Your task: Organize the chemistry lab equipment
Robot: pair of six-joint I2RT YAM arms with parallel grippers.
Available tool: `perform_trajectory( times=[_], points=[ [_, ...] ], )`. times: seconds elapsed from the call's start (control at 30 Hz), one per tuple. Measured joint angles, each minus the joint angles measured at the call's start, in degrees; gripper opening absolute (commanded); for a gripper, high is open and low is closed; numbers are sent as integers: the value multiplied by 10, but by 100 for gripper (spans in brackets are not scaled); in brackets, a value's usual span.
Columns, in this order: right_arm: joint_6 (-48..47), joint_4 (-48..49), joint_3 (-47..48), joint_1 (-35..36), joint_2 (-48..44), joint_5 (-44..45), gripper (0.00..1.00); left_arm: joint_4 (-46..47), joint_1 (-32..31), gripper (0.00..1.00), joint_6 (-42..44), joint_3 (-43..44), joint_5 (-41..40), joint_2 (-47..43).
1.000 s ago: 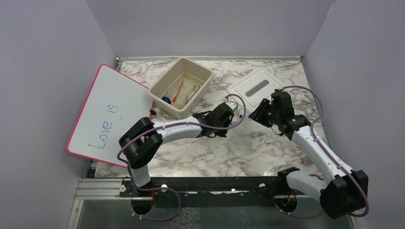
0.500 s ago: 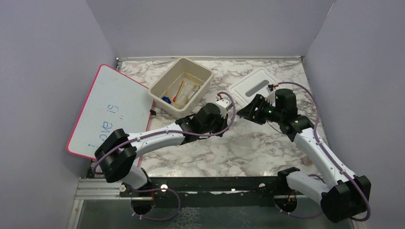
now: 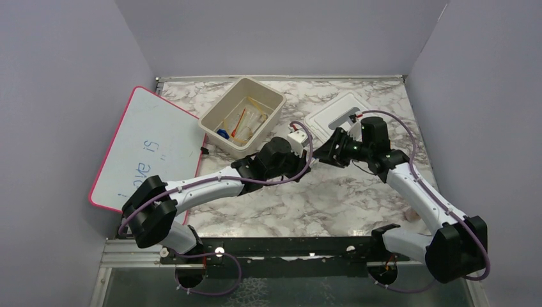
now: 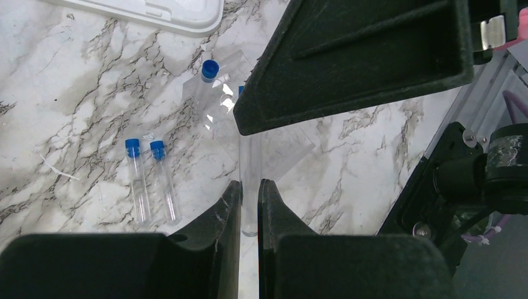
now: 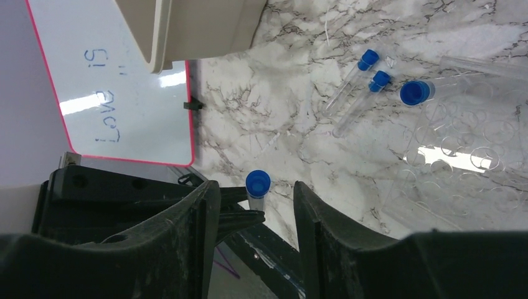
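My left gripper [image 4: 249, 184] is shut on a clear tube [image 4: 250, 156], which stands up between its fingers. In the right wrist view the tube's blue cap [image 5: 258, 184] sits between the jaws of my right gripper [image 5: 255, 190], which are open on either side and do not touch it. From above, the left gripper [image 3: 307, 160] and right gripper [image 3: 324, 153] meet tip to tip over the table's middle. Two thin blue-capped tubes [image 4: 149, 180] lie side by side on the marble. A larger blue-capped vial [image 5: 416, 92] sits in a clear plastic rack with round holes.
The beige tub [image 3: 271, 102] holding several small items stands at the back, with the white lid [image 3: 335, 114] to its right. The pink-rimmed whiteboard [image 3: 147, 147] leans at the left. The black base rail [image 3: 287, 246] runs along the near edge.
My right gripper has swung left to the left gripper and opened around the tube's cap. The left arm has shifted its elbow leftward, still holding the tube.
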Motion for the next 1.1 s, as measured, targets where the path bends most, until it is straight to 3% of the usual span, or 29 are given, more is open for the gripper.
perform_trajectory(
  times=[0.2, 0.43, 0.6, 0.67, 0.77, 0.87, 1.1],
  points=[
    [3, 10, -1, 0, 11, -8, 35, 5, 0, 10, 0, -7, 2, 0],
    [5, 20, -4, 0, 17, -10, 32, 8, 0, 10, 0, -14, 4, -5],
    [6, 24, -7, 0, 26, -12, 23, 8, 0, 10, 1, -15, 4, -8],
    [6, 27, -7, 0, 26, -14, 19, 8, 0, 17, 1, -15, 4, -8],
    [7, 30, -7, 0, 26, -15, 17, 8, 0, 42, 3, -15, 2, -8],
    [0, 29, -7, 0, 19, -1, 17, 8, 0, 56, 1, -15, -6, -8],
    [-87, 10, -7, 0, -37, 127, 15, -37, 10, 63, -6, -9, -47, -26]
  ],
)
